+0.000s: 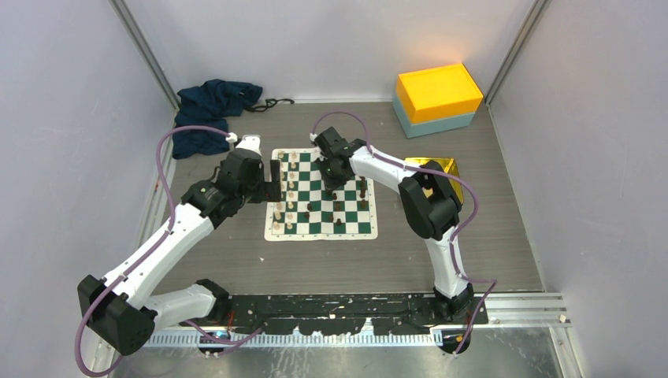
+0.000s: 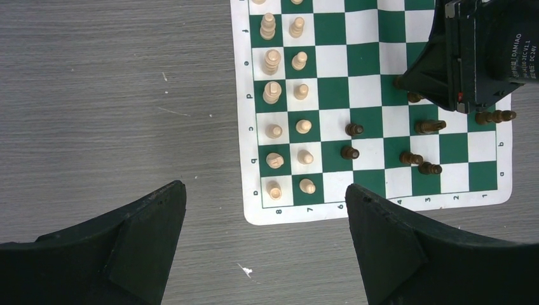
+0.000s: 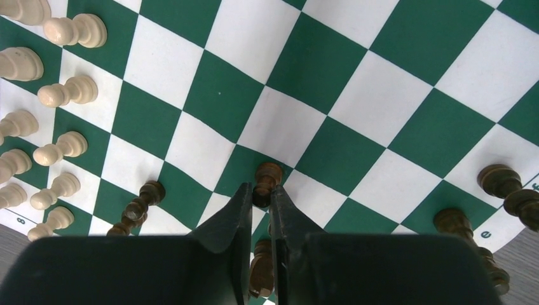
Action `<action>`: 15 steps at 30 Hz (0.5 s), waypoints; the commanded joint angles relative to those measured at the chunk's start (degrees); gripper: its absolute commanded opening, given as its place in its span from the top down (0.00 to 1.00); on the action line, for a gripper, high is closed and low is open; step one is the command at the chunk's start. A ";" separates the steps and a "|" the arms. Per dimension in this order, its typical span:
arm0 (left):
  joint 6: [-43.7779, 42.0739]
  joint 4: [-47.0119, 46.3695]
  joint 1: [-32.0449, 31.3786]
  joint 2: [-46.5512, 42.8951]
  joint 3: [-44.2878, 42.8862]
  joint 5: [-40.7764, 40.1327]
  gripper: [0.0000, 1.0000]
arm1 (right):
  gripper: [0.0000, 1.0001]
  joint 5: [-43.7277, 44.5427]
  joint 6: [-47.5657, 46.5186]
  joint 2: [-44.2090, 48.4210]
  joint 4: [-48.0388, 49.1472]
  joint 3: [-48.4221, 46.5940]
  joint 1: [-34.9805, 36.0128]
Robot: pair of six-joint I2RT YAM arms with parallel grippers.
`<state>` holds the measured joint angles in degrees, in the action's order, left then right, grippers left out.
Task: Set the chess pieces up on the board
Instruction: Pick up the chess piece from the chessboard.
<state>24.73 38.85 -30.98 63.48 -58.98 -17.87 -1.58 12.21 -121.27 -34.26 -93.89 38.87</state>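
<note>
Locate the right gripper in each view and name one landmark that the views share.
Top external: the right gripper hangs over the board's far half.
Left wrist: upper right corner, above the dark pieces.
Right wrist: bottom centre, closed on a dark piece.
Shared landmark: the double row of cream pieces.

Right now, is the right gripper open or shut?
Shut on a dark chess piece. In the right wrist view, the right gripper has both fingers pressed against the sides of the piece.
</note>
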 commanded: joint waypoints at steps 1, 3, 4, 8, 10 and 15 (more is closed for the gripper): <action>0.31 -1.23 0.31 -0.81 0.05 0.20 0.04 | 0.88 0.13 0.14 0.83 1.48 0.02 -0.24; 0.32 -1.15 0.37 -0.77 0.09 0.16 0.04 | 0.92 0.54 0.00 1.22 1.27 -0.22 -0.20; 0.32 -1.22 0.32 -0.80 0.07 0.12 0.04 | 0.94 0.87 -0.13 1.40 1.18 -0.43 -0.27; 0.32 -1.22 0.31 -0.90 0.08 0.03 0.04 | 0.95 3.47 -0.66 2.25 0.05 -2.13 -0.30; 0.32 -1.21 0.31 -0.85 0.01 0.02 0.04 | 0.95 4.40 -0.78 2.59 -0.49 -3.36 -0.41; 0.41 -1.12 0.31 -1.04 0.11 -0.05 0.04 | 0.97 7.10 -0.14 2.25 -2.30 -6.82 -1.10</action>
<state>25.08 38.85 -30.98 63.48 -58.89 -17.87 1.93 12.16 -121.27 -36.12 -96.03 38.48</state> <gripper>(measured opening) 0.964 0.148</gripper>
